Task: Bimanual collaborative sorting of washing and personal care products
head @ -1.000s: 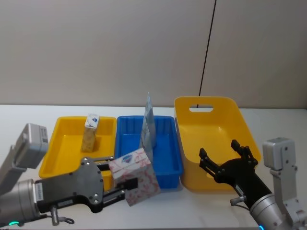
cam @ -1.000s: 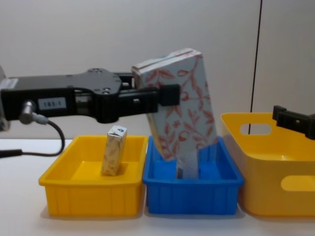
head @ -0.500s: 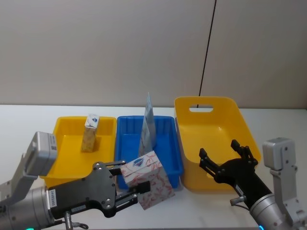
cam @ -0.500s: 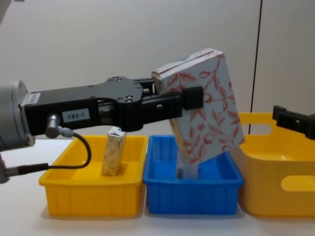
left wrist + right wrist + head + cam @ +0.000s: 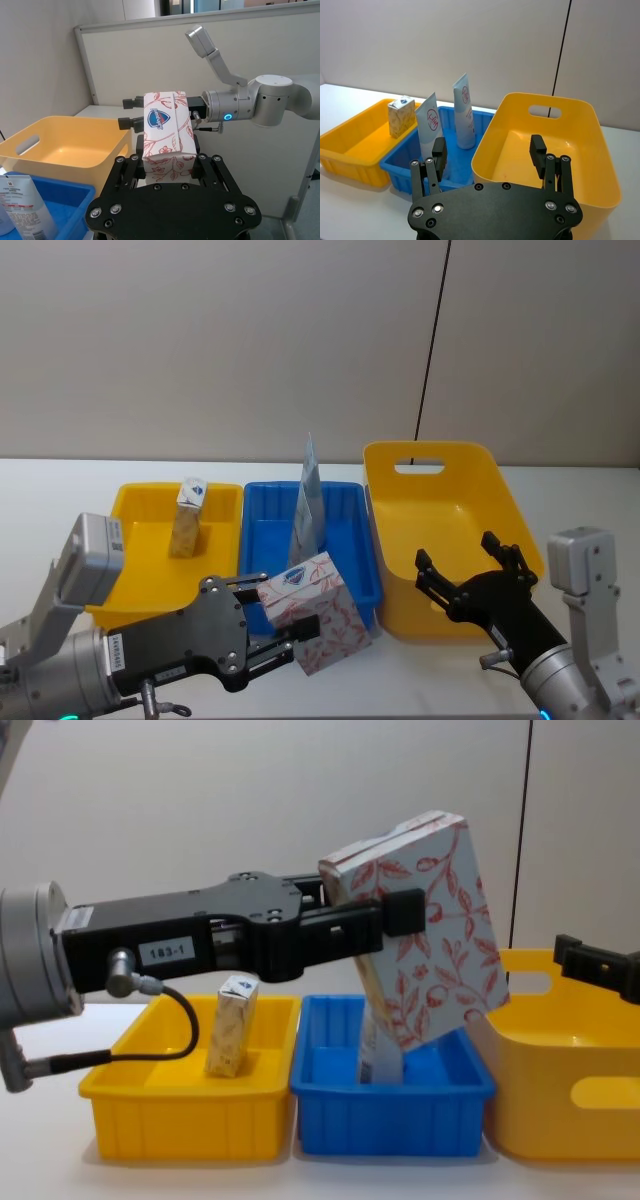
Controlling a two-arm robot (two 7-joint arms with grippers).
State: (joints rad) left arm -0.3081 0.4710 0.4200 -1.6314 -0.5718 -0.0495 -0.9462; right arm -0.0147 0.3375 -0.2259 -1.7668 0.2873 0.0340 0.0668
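1. The white pack with red leaf-vine print (image 5: 318, 612) is one piece. It is in the air above the table (image 5: 40, 490), tilted, at 6 o'clock from the blue tray (image 5: 352, 540). In the chest view its top leans away from the deep yellow bin (image 5: 560, 1060).
2. The left gripper (image 5: 400, 915) is clamped on this pack; its black fingers press the two wide faces, and the pack fills the gap between them.
3. The narrow end of the pack carries a blue shield badge (image 5: 156, 119) that reads "Safeguard".
4. A white sticker (image 5: 168, 951) on the left gripper body reads "183-1".
5. The right gripper (image 5: 470, 575) is at 3 o'clock from the pack, over the near part of the deep yellow bin. Its fingers are wide apart and touch nothing.
6. Two white tubes (image 5: 431, 125) stand upright in the blue tray, each with a round red logo; the letters are too small to read.
7. One cream carton (image 5: 187, 518) stands in the shallow yellow tray (image 5: 130, 565), at 9 o'clock from the blue tray. It has a small blue mark at the top.
8. There are three containers in a row: the shallow yellow tray, the blue tray, and the deep yellow bin at 3 o'clock, with one handle slot in its far wall.
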